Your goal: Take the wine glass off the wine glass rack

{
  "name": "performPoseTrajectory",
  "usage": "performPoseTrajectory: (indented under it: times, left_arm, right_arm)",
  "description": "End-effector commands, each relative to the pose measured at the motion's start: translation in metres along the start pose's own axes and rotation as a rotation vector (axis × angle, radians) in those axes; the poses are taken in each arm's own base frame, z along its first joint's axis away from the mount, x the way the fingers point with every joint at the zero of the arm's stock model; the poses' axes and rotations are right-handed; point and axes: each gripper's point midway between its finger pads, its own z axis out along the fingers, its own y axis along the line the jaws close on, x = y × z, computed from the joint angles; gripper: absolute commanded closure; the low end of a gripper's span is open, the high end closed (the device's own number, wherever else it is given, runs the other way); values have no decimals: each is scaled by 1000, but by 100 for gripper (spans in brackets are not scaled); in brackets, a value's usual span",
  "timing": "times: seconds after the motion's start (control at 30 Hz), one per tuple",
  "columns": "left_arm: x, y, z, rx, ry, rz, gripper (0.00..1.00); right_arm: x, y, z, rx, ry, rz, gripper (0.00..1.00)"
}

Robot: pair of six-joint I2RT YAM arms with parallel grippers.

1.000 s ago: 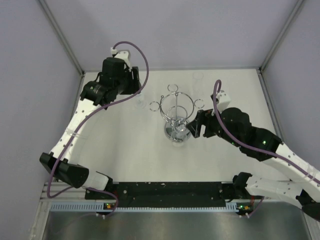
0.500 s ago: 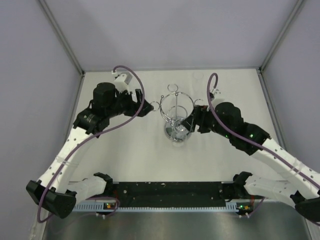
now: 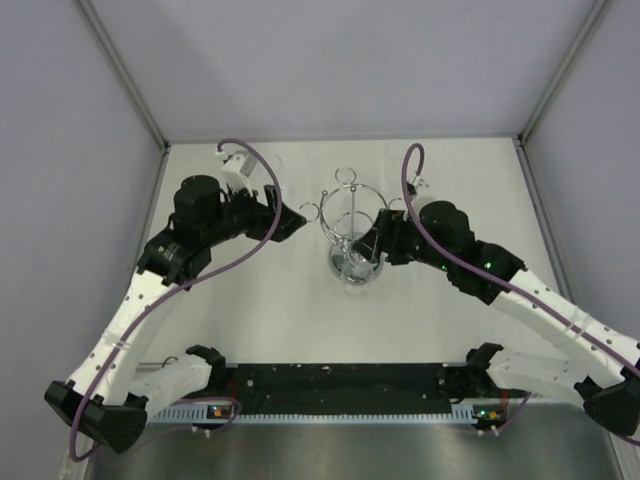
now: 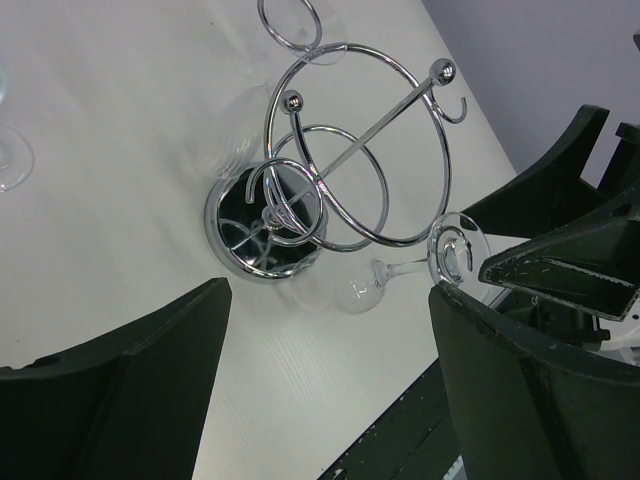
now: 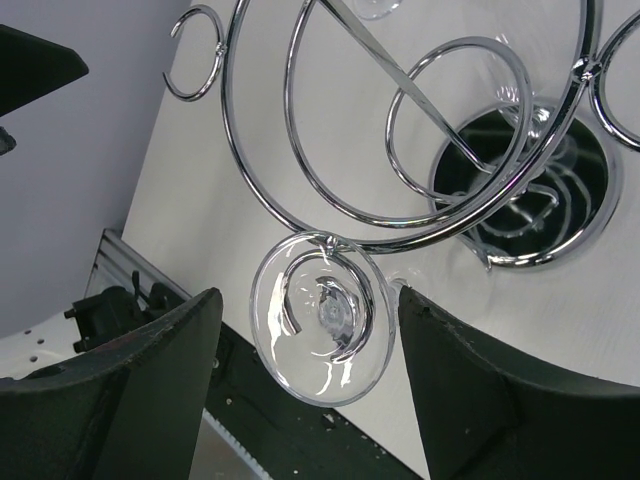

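The wine glass rack [image 3: 352,212] stands mid-table, a chrome wire stand with a round mirrored base [image 4: 262,228] and a large hoop [image 5: 400,215]. A clear wine glass [image 4: 400,278] hangs upside down from a small ring on the rack's near right side. Its round foot [image 5: 322,322] lies between the fingers of my right gripper [image 5: 310,355], which is open, and I see a gap on each side. My left gripper [image 3: 293,222] sits just left of the rack. In the left wrist view, my left gripper [image 4: 330,385] is open and holds nothing.
Part of another clear glass [image 4: 10,155] shows at the left edge of the left wrist view, on the white table. Grey walls close in the table on three sides. A black rail [image 3: 340,385] runs along the near edge between the arm bases.
My left arm swung from the back left toward the rack and its jaws opened wider. My right gripper moved left until the hanging glass's foot lay between its fingers.
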Motion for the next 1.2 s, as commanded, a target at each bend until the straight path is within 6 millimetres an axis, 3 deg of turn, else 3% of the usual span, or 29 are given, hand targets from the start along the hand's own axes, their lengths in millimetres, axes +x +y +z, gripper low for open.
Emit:
performPoseTrajectory:
  times: [0.0, 0.33, 0.57, 0.7, 1.17]
  left_arm:
    - [-6, -3, 2, 26, -27, 30, 14]
    - [-1, -1, 5, 31, -10, 29, 14]
    - [2, -2, 6, 40, -5, 20, 14]
    - [6, -1, 8, 46, 5, 12, 15]
    - [12, 0, 15, 60, 23, -18, 15]
  right_arm:
    - [-12, 17, -1, -76, -32, 27, 29]
    - [-11, 26, -6, -136, -34, 41, 36]
    - [-9, 25, -8, -162, -63, 73, 61]
    - [-10, 22, -11, -159, -93, 85, 69]
    - [-21, 22, -32, -174, -171, 98, 72]
